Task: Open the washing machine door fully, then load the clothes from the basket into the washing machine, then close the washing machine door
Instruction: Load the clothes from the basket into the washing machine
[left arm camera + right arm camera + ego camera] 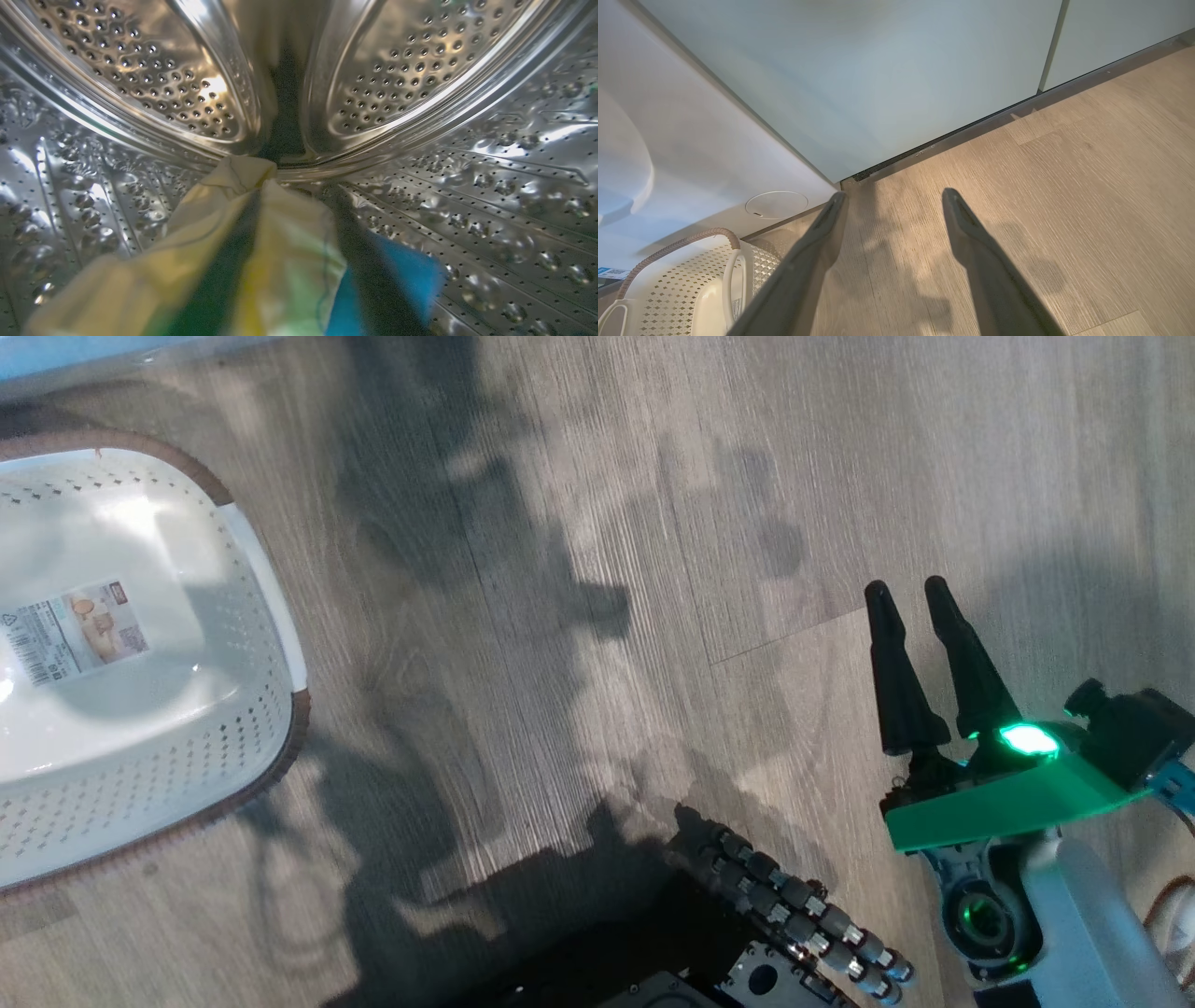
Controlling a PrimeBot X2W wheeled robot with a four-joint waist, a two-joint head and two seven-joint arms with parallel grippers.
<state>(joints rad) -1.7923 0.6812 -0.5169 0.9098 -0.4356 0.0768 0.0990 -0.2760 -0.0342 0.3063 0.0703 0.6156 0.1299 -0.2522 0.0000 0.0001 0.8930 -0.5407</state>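
basket [224, 728] cut off at left edge; clothes [280, 261] blurred, outline unclear

floor [597, 476]: grey-brown wood-look planks, seams showing | light: bright, throws hard dark shadows [448, 523] over the planks | cabinets [878, 70]: pale green flat doors, narrow upright gap between two | base: dark strip [971, 128] where doors meet floor, possibly a recessed plinth

Home laundry corner: white front-load washer [714, 154] w/ perforated steel drum [467, 196], pale green cabinets [878, 70] right beside it, wood-look plank floor [653, 476], cream plastic basket [252, 709] on floor nr washer.
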